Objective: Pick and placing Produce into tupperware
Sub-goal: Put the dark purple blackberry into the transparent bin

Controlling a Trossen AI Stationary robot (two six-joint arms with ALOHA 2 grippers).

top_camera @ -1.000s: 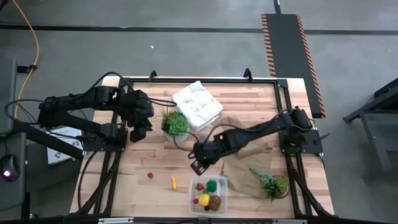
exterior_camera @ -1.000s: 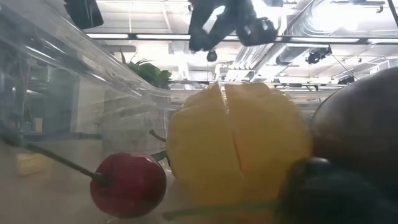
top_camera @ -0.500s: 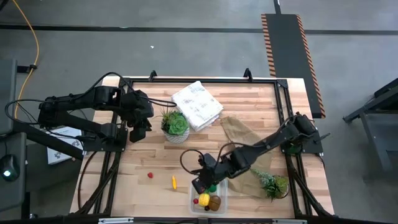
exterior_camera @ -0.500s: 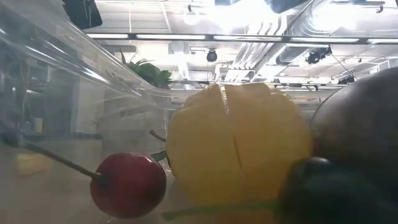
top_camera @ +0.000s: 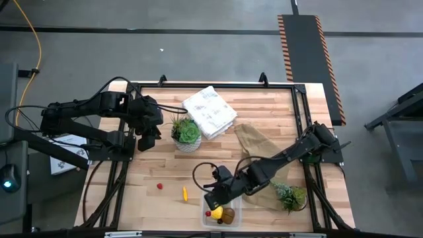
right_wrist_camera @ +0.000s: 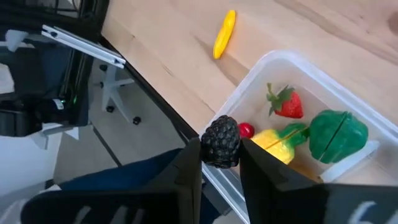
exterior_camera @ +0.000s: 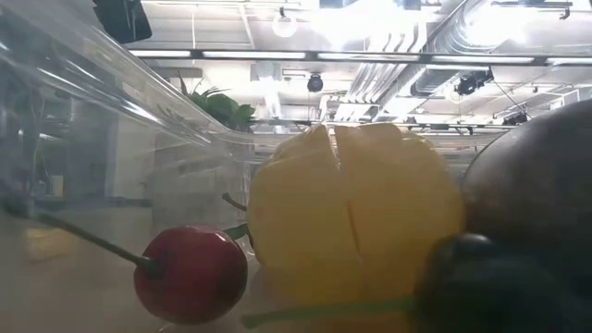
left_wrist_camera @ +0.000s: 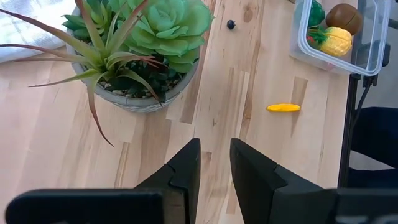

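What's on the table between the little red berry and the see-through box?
In the high view, the orange stick lies on the bare wood between the red berry and the clear box. Nothing else is there.

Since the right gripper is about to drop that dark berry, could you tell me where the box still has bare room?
The right gripper holds the dark berry over the tupperware's near edge. Its floor is bare along the rim beyond the strawberry. It is crowded where the red berry, lemon and green piece bunch together.
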